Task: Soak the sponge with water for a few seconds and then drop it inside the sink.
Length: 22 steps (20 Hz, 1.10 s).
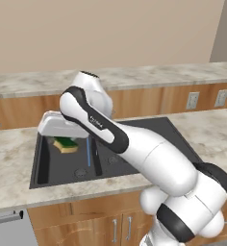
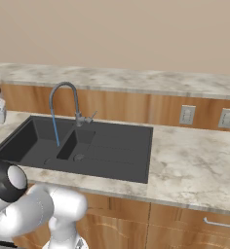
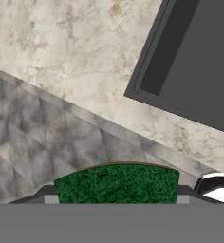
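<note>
The sponge (image 1: 66,144) is pinched between the fingers (image 3: 51,200), carried beside the water (image 1: 89,153) above the sink (image 1: 134,166) for soaking.

sponge (image 1: 66,144) above sink (image 1: 43,163) left basin | water (image 1: 88,153) right of sponge

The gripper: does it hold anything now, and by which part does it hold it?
Yes. The gripper holds the sponge, with one finger on each of its two long sides. The green top faces the hand camera.
</note>
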Available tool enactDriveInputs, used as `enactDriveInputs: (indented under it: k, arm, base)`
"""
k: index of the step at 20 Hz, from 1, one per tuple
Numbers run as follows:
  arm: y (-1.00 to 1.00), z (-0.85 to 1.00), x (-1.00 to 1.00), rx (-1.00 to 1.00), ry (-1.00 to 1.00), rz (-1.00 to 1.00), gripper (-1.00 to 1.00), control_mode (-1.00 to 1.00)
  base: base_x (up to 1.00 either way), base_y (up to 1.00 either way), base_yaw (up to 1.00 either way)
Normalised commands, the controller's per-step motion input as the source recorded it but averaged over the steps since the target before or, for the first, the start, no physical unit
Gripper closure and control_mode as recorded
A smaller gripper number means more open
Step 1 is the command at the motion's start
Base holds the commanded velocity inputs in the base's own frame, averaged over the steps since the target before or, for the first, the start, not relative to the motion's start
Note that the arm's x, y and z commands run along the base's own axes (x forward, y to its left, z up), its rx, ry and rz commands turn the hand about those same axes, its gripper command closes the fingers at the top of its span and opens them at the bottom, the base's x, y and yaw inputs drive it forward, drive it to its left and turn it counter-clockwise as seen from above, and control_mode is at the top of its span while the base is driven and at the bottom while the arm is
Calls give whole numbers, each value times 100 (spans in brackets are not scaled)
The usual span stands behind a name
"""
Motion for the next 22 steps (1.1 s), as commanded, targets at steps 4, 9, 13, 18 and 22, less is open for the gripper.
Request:
enactDriveInputs:
  k: [4,9,13,18,22]
  arm:
    - [-11,16,-24,-10,0,0,100,-100]
    - [-6,6,-15,-17,0,0,100,-100]
    - [-25,6,-6,-10,-4,0,100,-100]
    - [-39,6,-4,-2,-4,-5,100,-100]
    - [-39,0,0,0,-3,-10,100,-100]
  base:
    - [0,0,0]
    - [0,0,0]
    - [0,0,0]
    - [0,0,0]
    - [0,0,0]
